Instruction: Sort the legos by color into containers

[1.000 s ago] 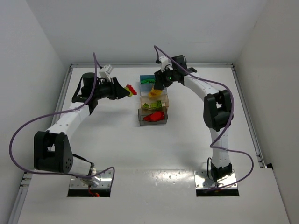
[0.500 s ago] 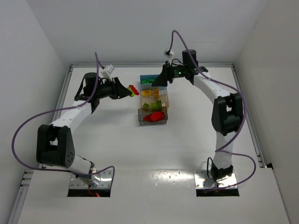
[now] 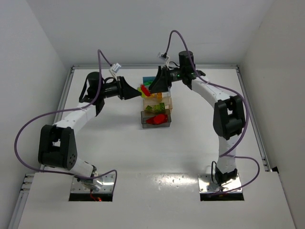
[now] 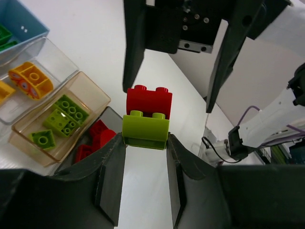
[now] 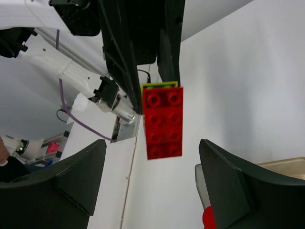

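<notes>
White surface (image 3: pixel 95 143), white walls, nothing loose lying around the arms. Left end effector (image 3: pixel 133 89) reaches toward the far middle and is clamped narrow on the lime-green brick (image 4: pixel 145 131), with one finger pad on each side wall. The red brick (image 4: pixel 148 100) is stacked on the green one's studs, so the two-brick clump (image 3: pixel 143 90) hangs in the air just left of the bin row, between the two end effectors. Handling call: hard moulded plastic, light and rigid, with glossy, fairly slick walls; no crush risk. The stud joint is a friction fit, so it should resist a straight pull more than a peel. Best hold for the other arm looks like the red brick's two long flat side walls, well clear of the green one, then a tilt to break the joint. The red piece is a two-by-four. Its stud face points away from the left end effector and straight at the right wrist camera. Its long axis lies crosswise to the left fingers' closing line, roughly level in the overhead view. Right end effector (image 3: pixel 155 87) stands wide open, fingers (image 5: pixel 71 176) either side of the red brick and not touching it. Below sit the tan bin (image 4: pixel 90 93), with green pieces, and the grey bin (image 3: pixel 142 125), with red ones.
</notes>
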Robot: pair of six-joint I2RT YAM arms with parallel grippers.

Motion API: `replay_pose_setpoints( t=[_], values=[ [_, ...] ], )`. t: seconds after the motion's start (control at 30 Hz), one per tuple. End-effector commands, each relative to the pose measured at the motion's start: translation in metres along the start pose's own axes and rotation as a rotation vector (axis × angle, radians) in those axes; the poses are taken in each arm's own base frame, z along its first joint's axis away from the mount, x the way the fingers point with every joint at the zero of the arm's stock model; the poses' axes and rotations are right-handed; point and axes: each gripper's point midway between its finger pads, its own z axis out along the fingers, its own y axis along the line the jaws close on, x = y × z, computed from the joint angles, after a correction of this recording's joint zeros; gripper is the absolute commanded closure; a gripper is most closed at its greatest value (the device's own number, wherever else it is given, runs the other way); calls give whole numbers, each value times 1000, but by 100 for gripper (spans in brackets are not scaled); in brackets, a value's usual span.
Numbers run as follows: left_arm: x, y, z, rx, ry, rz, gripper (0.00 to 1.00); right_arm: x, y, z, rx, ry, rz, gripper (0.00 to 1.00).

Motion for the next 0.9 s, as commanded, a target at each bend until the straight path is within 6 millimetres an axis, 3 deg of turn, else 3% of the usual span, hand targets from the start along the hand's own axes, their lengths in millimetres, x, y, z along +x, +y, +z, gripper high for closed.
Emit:
replay_pose_setpoints(
  t=[0.0, 0.37, 0.43, 0.47, 0.57, 0.6, 0.67, 0.8, 0.87],
  values=[
    [-3, -18, 4, 76, 6, 64, 79, -22, 12, 7, -44, -6, -106, 21],
    [-7, -24, 7, 88, 3, 80, 79, -14, 18, 25, -78, 19, -100, 23],
    [-7, -24, 7, 88, 3, 80, 79, -13, 20, 29, -85, 24, -100, 35],
    [-5, -26, 9, 96, 9, 81, 79, -13, 20, 29, -86, 24, -100, 51],
    [-4, -23, 9, 82, 13, 73, 79, -14, 19, 29, -77, 21, -100, 71],
    [-4, -23, 9, 82, 12, 86, 79, -11, 18, 30, -76, 23, -91, 83],
    [3, -19, 8, 73, 26, 69, 79, -12, 16, 30, -65, 17, -100, 94],
    [19, -12, 3, 41, 59, 84, 79, -16, 12, 20, -38, 1, -100, 97],
    [23, -14, -2, 27, 64, 103, 79, -19, 1, 3, 3, -22, -89, 97]
  ],
)
